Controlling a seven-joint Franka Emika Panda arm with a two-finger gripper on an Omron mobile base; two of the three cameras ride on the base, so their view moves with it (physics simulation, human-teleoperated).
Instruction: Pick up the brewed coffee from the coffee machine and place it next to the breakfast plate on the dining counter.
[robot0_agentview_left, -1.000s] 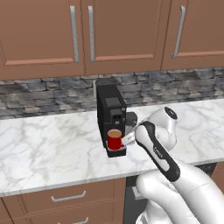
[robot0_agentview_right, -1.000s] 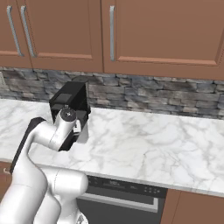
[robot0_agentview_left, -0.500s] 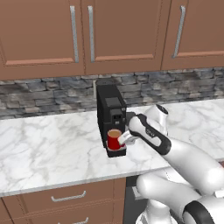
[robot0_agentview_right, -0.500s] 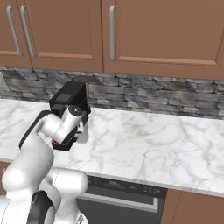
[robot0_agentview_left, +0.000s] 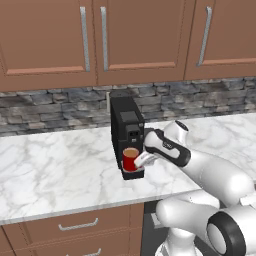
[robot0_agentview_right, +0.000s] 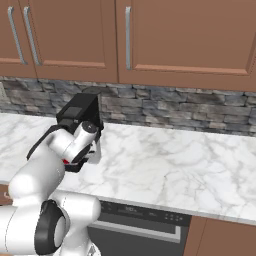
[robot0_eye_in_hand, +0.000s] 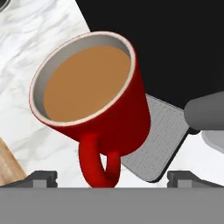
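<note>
Since the earlier frame, we have brought our tool (robot0_eye_in_hand: 111, 176) closer to the small red mug of light brown coffee (robot0_agentview_left: 130, 160). Its tips stand apart, one on each side of the handle, not gripping. That mug sits on the grey drip tray of the tall black coffee machine (robot0_agentview_left: 125, 131) on the white marble counter (robot0_agentview_left: 60, 170).

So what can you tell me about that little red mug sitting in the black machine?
The small red mug is glossy, with a pale inner wall and a looped side handle that points toward the gripper. Light brown coffee fills it nearly to the rim. It stands upright on the grey mesh drip tray of the tall black coffee machine, under its spout. The open fingertips flank the handle without touching it.
</note>
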